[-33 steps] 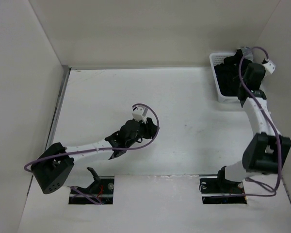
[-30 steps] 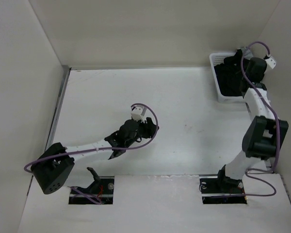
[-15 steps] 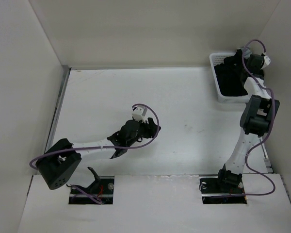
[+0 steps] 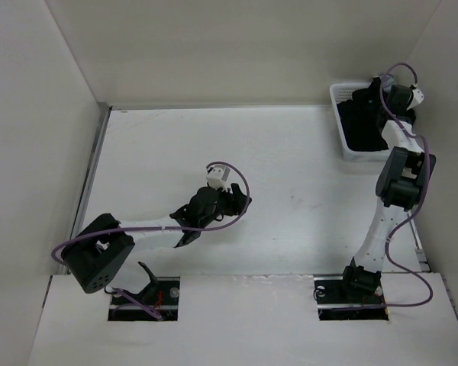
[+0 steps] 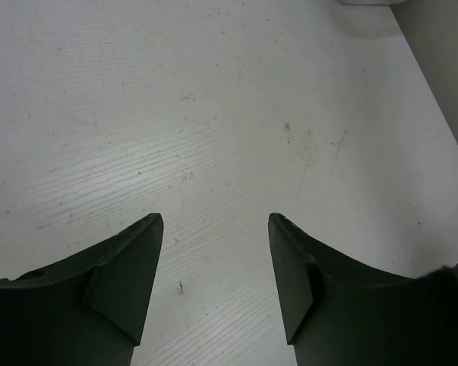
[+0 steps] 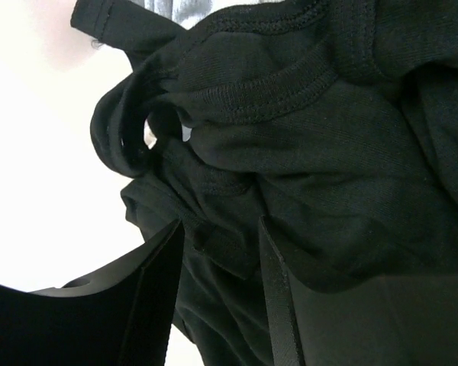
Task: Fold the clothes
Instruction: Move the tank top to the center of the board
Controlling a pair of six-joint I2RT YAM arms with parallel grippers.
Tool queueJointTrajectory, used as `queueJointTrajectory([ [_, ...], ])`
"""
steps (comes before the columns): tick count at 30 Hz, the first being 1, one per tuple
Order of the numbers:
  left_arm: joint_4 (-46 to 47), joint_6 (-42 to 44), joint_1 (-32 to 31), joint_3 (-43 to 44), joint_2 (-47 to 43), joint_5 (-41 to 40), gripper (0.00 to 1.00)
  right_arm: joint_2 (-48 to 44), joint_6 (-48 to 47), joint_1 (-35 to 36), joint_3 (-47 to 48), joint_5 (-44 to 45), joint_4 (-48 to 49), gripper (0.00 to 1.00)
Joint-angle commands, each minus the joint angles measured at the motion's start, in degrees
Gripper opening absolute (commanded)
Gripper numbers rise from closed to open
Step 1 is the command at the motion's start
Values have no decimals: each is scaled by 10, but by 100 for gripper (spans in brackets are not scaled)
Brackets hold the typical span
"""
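From above, the plain black soft-fabric T-shirt (image 4: 359, 128) lies crumpled in the white plastic basket (image 4: 337, 99) at the far right corner of the white tabletop (image 4: 290, 152). I judge 0 folds done, with lifting out, spreading and folding all left. The left wrist view shows the left gripper (image 5: 214, 221) spread wide over bare tabletop. The right wrist view shows the right gripper (image 6: 217, 225) parted, straddling a bunched fold without visibly pinching it.
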Motion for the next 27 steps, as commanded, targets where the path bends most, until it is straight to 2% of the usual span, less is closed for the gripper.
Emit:
queueJointTrajectory([
  [1, 37, -8, 3, -6, -7, 7, 56, 16, 2, 0, 25, 8, 24, 47],
  [5, 37, -9, 9, -6, -7, 5, 55, 40, 7, 0, 51, -6, 19, 36],
  [10, 37, -3, 11, -6, -13, -1, 54, 35, 25, 0, 61, -38, 26, 6],
  [12, 37, -3, 16, -10, -20, -3, 53, -4, 32, 2, 32, -40, 54, 0],
  [17, 38, -2, 20, -11, -36, -13, 52, -193, 34, 28, -92, -57, 176, 0],
  [22, 34, -5, 29, -14, -58, -19, 52, -395, 20, 88, -174, -60, 202, 0],
  [27, 11, -11, 52, -19, -114, -24, 52, -585, -14, 203, -226, -46, 193, 0],
])
